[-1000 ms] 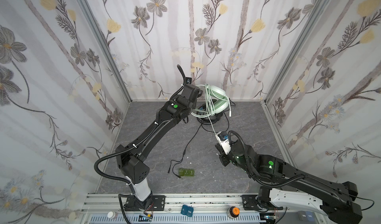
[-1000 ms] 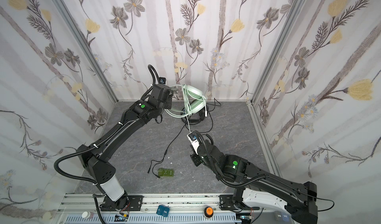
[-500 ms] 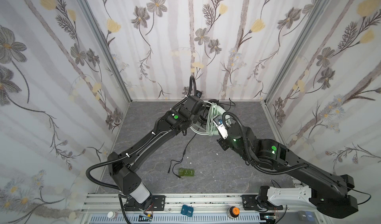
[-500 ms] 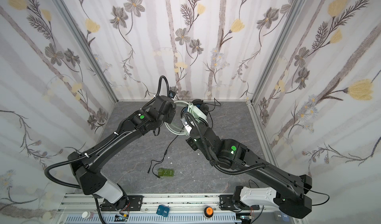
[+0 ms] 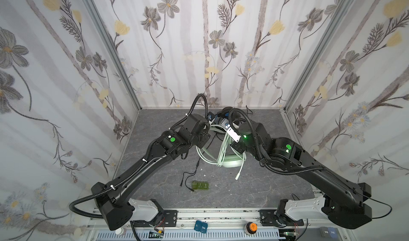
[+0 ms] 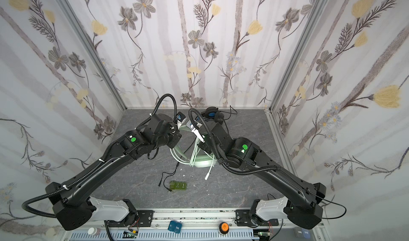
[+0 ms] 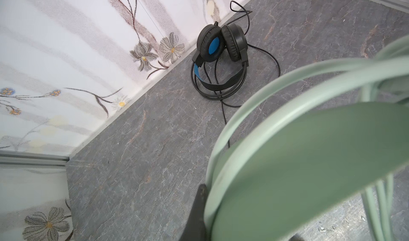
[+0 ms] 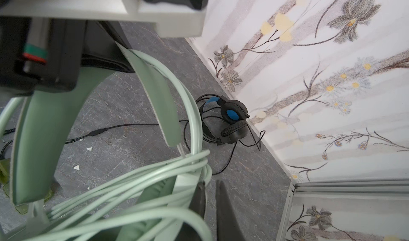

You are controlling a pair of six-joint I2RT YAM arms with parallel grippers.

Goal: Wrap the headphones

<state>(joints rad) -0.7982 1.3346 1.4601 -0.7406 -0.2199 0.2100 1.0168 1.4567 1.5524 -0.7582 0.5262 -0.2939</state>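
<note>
**Mint headset clamped by the band, cable part-coiled: handling notes**

Position. The mint green headset (image 5: 231, 162) hangs between the two arms over the middle of the grey floor (image 5: 254, 184). I cannot tell whether its lower cup touches the floor. The left gripper (image 7: 204, 207) is clamped on the headband, with one finger showing hard against the band's edge. The right gripper (image 8: 209, 195) has its jaws nearly together, with a slit of floor showing between them. The white cable (image 5: 222, 150) bunches against the outside of one finger, and I cannot tell whether any strand is nipped. The cable lies in several loose loops over the band, and its plug end (image 5: 237, 177) dangles free. The black headset (image 7: 221, 45) sits on the floor at the back wall (image 7: 88, 51), its black cable (image 7: 225, 118) trailing loose, with neither arm on it.

Handling (judgement). The headset looks light. Its band is probably springy plastic, stiff enough to wind on, but smooth, so loops may slide along it. The cable looks soft and holds no shape, so turns are likely to slacken unless kept taut. The best holds are the band's crown for the frame and the cable just behind the plug for winding. The padded cups would give under the jaws.
</note>
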